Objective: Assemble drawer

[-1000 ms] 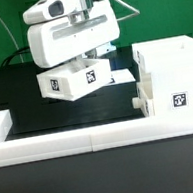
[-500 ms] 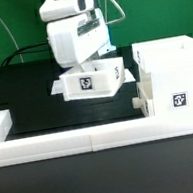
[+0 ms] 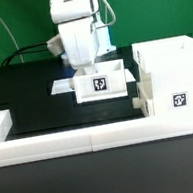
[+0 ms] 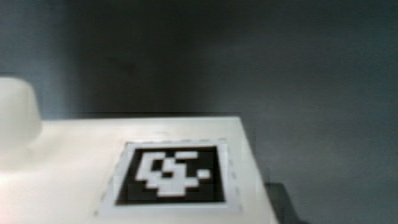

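Note:
In the exterior view my gripper [image 3: 92,69] is shut on a small white open-top tray [image 3: 101,85], whose tag faces the camera. The tray hangs low over the black table, just to the exterior view's left of the tall white housing [image 3: 172,72]. A narrow gap separates tray and housing. The fingertips are hidden behind the tray's wall. The wrist view shows the tray's white face [image 4: 71,170] with its tag [image 4: 173,176] close up; no fingers show there. A second tray is not clearly in view.
The marker board [image 3: 63,87] lies flat behind the tray. A low white wall [image 3: 91,138] borders the table's front and left side [image 3: 0,125]. Small knobs [image 3: 141,100] stick out from the housing's left side.
My gripper has carried the tray toward the exterior view's right and lower, turning it level so that its tag faces squarely forward, close to the housing.

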You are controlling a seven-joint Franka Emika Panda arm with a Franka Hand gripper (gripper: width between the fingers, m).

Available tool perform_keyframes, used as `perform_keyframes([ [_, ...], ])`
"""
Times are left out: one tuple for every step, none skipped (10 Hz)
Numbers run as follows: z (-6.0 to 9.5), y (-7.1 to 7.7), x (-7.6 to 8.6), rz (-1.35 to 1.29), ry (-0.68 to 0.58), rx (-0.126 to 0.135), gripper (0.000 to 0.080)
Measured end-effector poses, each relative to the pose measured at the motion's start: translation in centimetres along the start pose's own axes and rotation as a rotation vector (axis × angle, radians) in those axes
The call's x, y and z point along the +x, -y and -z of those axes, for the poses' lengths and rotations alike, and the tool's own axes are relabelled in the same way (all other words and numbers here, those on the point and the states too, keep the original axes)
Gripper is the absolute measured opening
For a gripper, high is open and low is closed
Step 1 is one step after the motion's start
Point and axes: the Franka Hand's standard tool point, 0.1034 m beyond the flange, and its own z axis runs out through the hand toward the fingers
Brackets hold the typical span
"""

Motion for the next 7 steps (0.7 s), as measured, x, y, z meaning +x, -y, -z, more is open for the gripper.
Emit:
perform_keyframes([
  [-0.14,-0.27,0.84,0.036,0.006,-0.003,0.0044],
  [-0.24,-0.45,1.25,0.045,0.007,-0.003,0.0044],
  [-0.2,-0.5,1.19,0.042,0.007,-0.004,0.0044],
  [-0.26,-0.44,1.17,0.042,0.007,-0.002,0.0044],
  [-0.27,-0.43,1.16,0.042,0.007,-0.002,0.0044],
  [-0.27,-0.42,1.16,0.041,0.007,-0.002,0.0044],
  [-0.27,-0.44,1.26,0.045,0.007,-0.002,0.0044],
])
